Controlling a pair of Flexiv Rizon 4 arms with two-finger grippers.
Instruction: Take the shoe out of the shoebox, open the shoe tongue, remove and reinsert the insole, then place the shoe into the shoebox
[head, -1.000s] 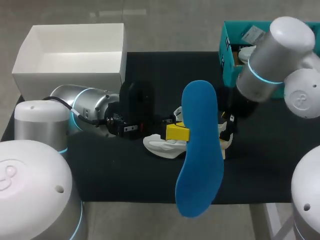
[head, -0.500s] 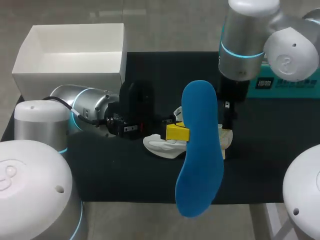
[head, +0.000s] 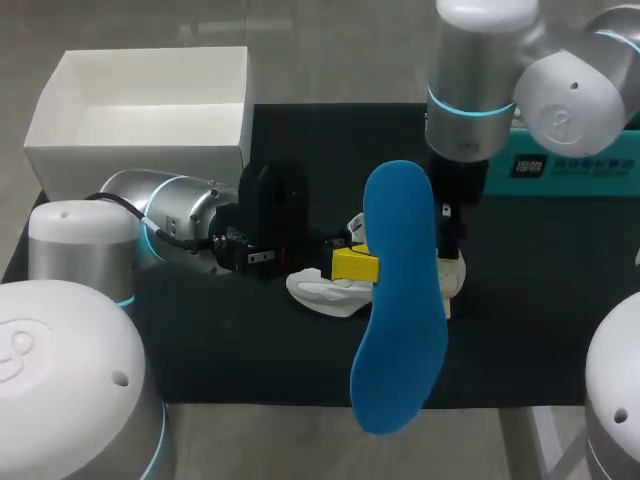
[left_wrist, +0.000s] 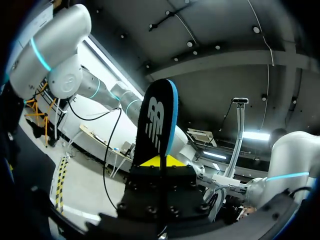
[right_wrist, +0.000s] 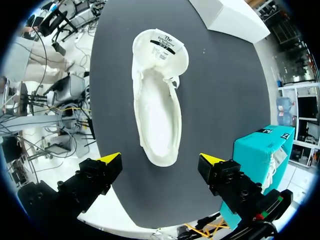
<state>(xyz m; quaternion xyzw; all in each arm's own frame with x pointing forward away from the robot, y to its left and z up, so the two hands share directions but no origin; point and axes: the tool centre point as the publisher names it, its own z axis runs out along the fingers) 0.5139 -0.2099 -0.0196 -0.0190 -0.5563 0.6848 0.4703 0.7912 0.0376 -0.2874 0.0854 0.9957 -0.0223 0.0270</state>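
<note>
My left gripper (head: 355, 265) is shut on a blue insole (head: 400, 300) and holds it upright above the table, its flat blue face filling the middle of the head view. In the left wrist view the insole (left_wrist: 157, 120) stands on edge between the yellow tips (left_wrist: 160, 161). The white shoe (head: 320, 290) lies on the black mat, partly hidden behind the insole. My right arm (head: 470, 100) hangs over it. The right gripper (right_wrist: 161, 159) is open, looking straight down at the shoe (right_wrist: 157, 110), whose opening faces up with the tongue pulled back.
An open white box (head: 150, 110) stands at the back left, its corner (right_wrist: 235, 20) beyond the shoe in the right wrist view. A teal shoebox (head: 570, 165) sits at the back right, beside the right gripper (right_wrist: 260, 145). The black mat (head: 250, 350) covers the table.
My right arm has swung left from over the teal shoebox to above the shoe. The left arm and the insole have not moved.
</note>
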